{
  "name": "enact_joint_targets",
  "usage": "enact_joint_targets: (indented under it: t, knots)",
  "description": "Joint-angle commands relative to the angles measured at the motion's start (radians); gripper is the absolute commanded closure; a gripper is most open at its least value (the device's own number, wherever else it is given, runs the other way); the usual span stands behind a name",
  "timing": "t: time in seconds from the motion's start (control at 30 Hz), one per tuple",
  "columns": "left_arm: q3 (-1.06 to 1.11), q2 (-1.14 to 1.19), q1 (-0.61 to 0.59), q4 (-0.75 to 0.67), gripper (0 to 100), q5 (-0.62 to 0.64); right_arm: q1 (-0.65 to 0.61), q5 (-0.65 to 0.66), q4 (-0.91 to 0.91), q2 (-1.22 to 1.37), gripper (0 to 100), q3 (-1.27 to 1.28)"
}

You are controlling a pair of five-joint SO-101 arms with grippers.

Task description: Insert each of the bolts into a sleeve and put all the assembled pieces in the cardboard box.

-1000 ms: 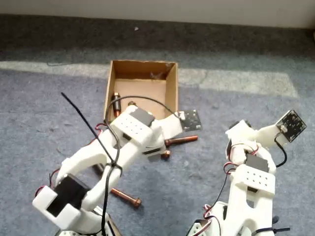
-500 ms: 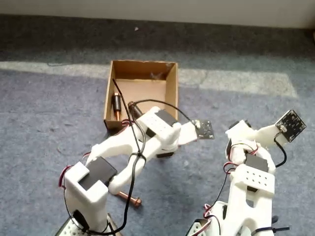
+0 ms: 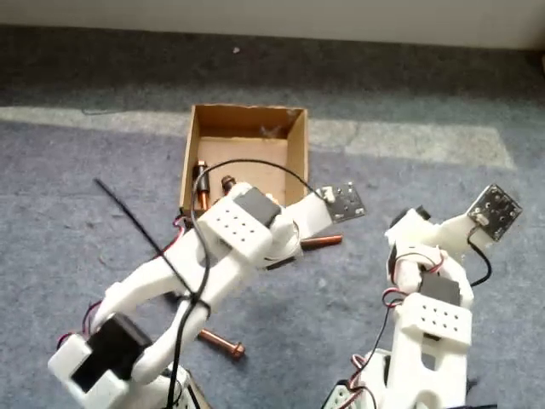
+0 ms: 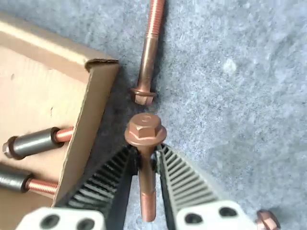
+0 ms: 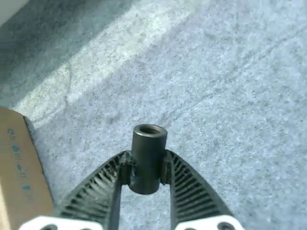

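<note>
My left gripper (image 4: 145,152) is shut on a copper bolt (image 4: 146,139), gripping the shank just under the hex head. It hangs over the carpet beside the near corner of the cardboard box (image 4: 85,103). Two assembled pieces (image 4: 33,142) lie inside the box (image 3: 294,153), visible from above as sleeved bolts (image 3: 203,183). A loose bolt (image 4: 149,52) lies on the carpet just beyond the held one, also seen from above (image 3: 321,242). My right gripper (image 5: 146,162) is shut on a dark sleeve (image 5: 148,155) held upright, bore facing up, over bare carpet right of the box.
Another loose bolt (image 3: 221,342) lies on the carpet near the left arm's base (image 3: 111,358). Its head (image 4: 267,220) shows at the edge of my left wrist view. The right arm (image 3: 430,290) stands at the right. Grey carpet spreads all around.
The left arm rose a little and moved slightly toward the box's near right corner. The right arm shifted slightly left and turned a little.
</note>
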Motion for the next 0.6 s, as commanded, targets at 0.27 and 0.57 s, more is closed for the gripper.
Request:
enact_joint_targets:
  t: [0.27, 0.57]
  knots:
    - [0.228, -0.748, -0.243, -0.031, 99, 0.207, -0.429, 0.193, 0.128, -0.63, 99.4, 0.137]
    - [0.407, -1.162, -0.275, -0.187, 99, 0.397, -0.723, 0.292, 0.125, -0.808, 99.4, 0.217]
